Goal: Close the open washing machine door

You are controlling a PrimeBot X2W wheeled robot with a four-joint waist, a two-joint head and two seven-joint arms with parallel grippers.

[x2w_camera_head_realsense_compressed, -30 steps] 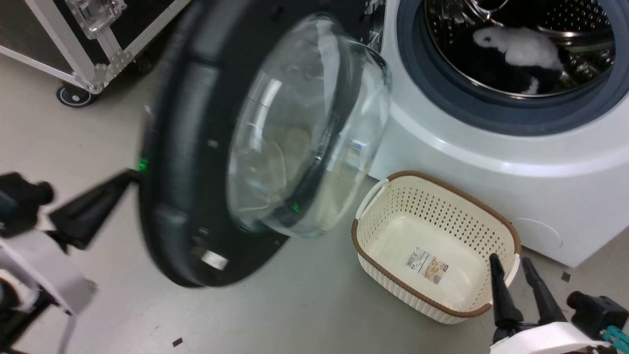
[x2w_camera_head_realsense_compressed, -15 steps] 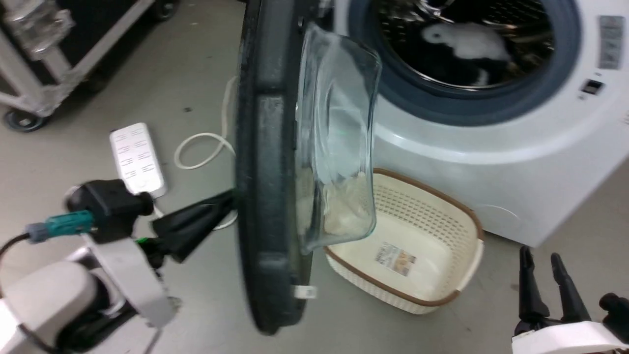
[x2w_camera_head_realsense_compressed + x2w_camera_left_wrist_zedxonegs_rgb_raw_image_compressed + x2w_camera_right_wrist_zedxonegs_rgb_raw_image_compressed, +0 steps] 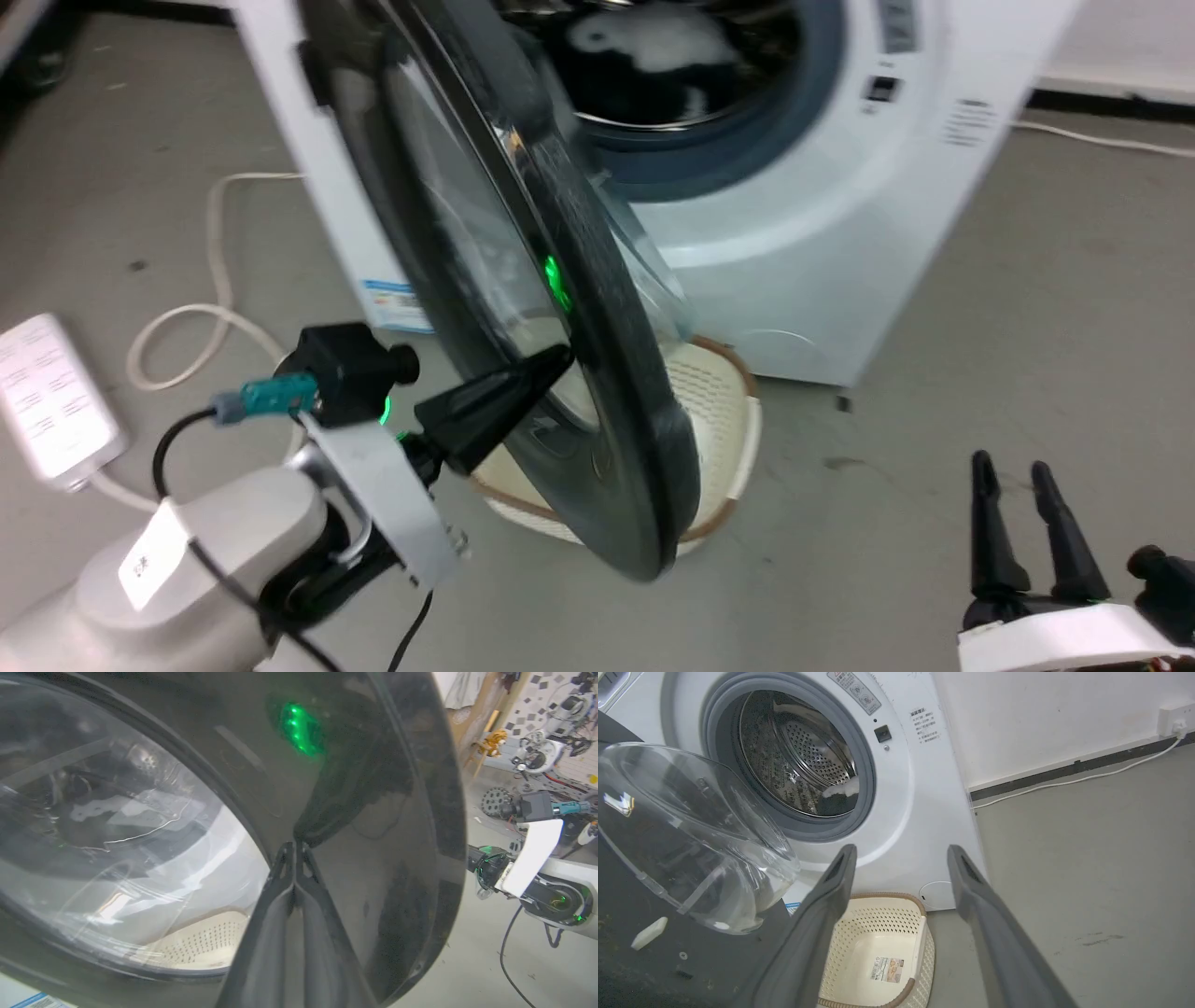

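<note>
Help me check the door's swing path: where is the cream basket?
Low and central in the head view, the basket sits on the floor before the washing machine, mostly hidden behind its door.

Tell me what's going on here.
The robot is pushing the washer door closed. The left pincer, fingers shut together, has its tips against the door's glossy outer face. The door stands partly swung toward the opening and is not yet shut. The right pincer hangs open and holds nothing, low on the right. A cream basket sits on the floor in front of the washer, below the door.
</note>
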